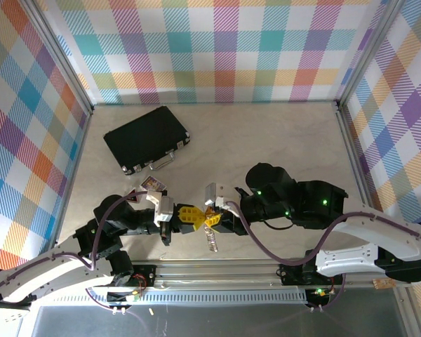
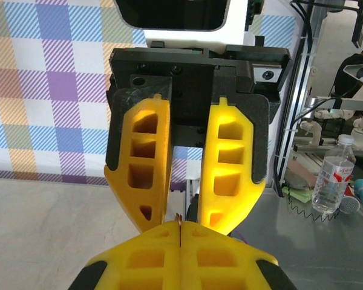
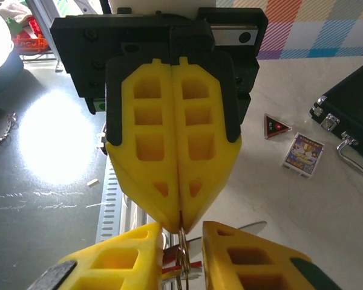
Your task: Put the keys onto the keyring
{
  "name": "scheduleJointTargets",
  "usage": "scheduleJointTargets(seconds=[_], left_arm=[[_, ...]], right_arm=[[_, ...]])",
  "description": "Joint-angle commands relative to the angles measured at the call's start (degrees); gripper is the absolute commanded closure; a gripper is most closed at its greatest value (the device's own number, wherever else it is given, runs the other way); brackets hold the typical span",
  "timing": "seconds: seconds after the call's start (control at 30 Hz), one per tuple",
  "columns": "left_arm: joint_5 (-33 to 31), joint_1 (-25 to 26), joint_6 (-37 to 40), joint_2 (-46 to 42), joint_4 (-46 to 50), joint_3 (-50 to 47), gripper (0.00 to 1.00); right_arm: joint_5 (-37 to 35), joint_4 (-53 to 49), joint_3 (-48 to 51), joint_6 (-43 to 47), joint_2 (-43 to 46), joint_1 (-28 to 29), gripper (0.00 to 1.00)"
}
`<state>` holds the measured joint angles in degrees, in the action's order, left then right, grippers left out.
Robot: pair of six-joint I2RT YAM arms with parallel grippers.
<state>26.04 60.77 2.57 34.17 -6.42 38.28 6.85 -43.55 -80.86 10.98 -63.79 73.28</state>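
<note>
Keyring (image 1: 210,241) nearside of case (image 1: 146,139), long axis pointing away from it; left end effector (image 2: 178,232) pinches it, right end effector (image 3: 183,234) slightly spread.

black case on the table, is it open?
No, the black case lies flat on the table with its lid shut against the base.

Top external: high behind the arm bases (image 1: 123,277), looking down on the whole table (image 1: 266,147).
Left wrist: close, facing the right gripper (image 2: 184,214).
Right wrist: close, facing the left gripper (image 3: 181,222).
Shared: both grippers' tips.
</note>
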Motion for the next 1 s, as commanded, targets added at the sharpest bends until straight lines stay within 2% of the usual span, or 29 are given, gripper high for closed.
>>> scheduleJointTargets(seconds=[0.0,0.37,0.57,0.67,0.7,0.8,0.97], left_arm=[[1.17,0.40,0.20,-0.16,-4.39,-0.57,1.00],[1.10,0.40,0.16,0.09,-5.21,-1.54,1.00],[-1.69,0.40,2.71,-1.40,2.29,0.07,1.00],[-4.15,0.40,5.26,-1.97,10.04,2.68,0.72],[-4.81,0.40,6.19,-1.92,12.61,3.61,0.68],[-5.15,0.40,7.34,-1.31,16.84,5.52,0.64],[-4.07,0.40,7.20,-0.19,17.18,5.43,0.63]], right_arm=[[-1.22,1.21,1.37,-0.40,0.81,0.46,0.80],[-3.37,0.53,3.01,0.24,2.35,0.45,1.00],[-4.96,-2.71,1.37,2.48,2.11,0.46,1.00],[-6.29,-6.08,-0.67,4.13,1.20,0.44,1.00],[-6.48,-7.21,-1.44,4.67,0.67,0.46,1.00],[-6.42,-9.45,-3.34,5.84,-0.57,0.39,1.00],[-6.02,-10.15,-4.97,6.93,-2.19,0.46,1.00]])
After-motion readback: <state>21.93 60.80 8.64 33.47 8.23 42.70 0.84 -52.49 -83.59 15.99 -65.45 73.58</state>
